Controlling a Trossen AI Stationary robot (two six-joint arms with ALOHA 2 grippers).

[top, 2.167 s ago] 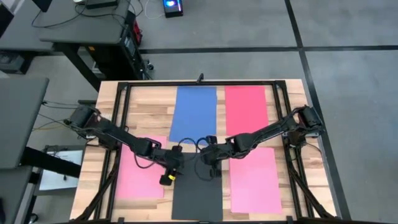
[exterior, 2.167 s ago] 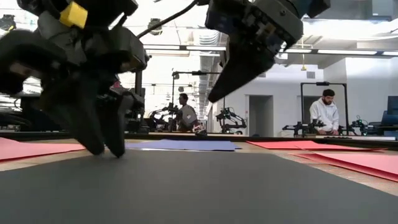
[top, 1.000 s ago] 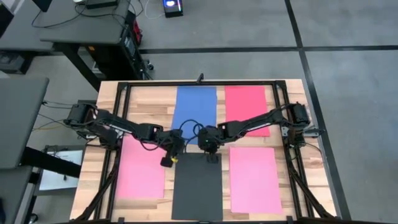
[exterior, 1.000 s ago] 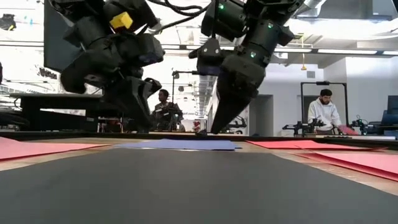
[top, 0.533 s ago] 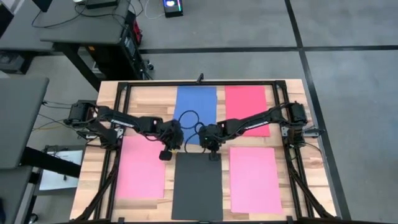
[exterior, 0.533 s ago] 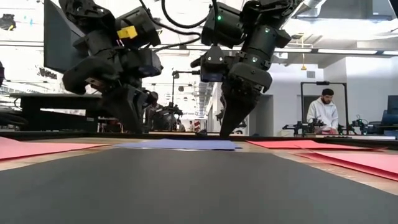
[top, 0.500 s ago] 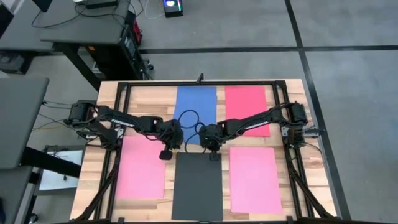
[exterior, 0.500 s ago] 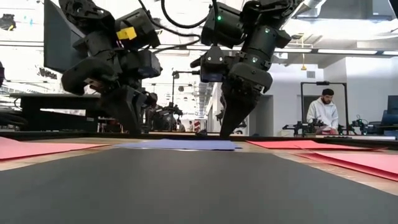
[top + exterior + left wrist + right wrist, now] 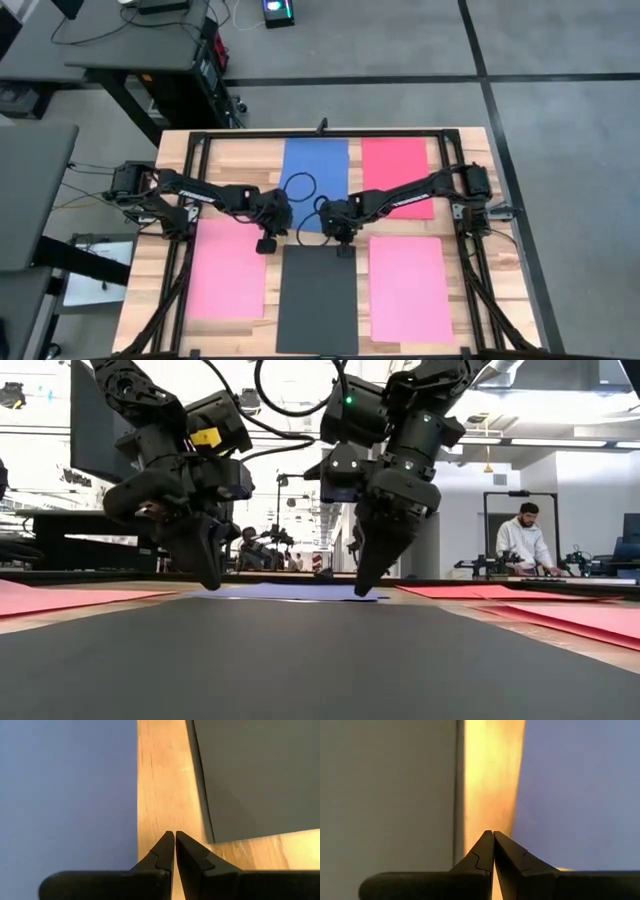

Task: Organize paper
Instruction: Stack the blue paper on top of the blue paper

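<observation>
High view: five sheets lie flat on the wooden table (image 9: 468,150), and the dark grey sheet (image 9: 316,300) serves as the landmark; a pink sheet (image 9: 226,268) flanks it on the left side, another pink sheet (image 9: 410,288) on the right side, while the blue sheet (image 9: 314,180) and red sheet (image 9: 396,176) lie beyond its far edge. The left gripper (image 9: 268,243) and right gripper (image 9: 342,246) both sit just off the dark sheet's far corners. Low view: both point down at the strip between dark and blue sheets. Left wrist view: the left gripper's fingers (image 9: 165,851) are pressed together, holding nothing, over bare wood beside the dark sheet's corner. Right wrist view: the right gripper's fingers (image 9: 484,851) are likewise closed and empty. Closed tips probably suit nudging flat sheets into line.
</observation>
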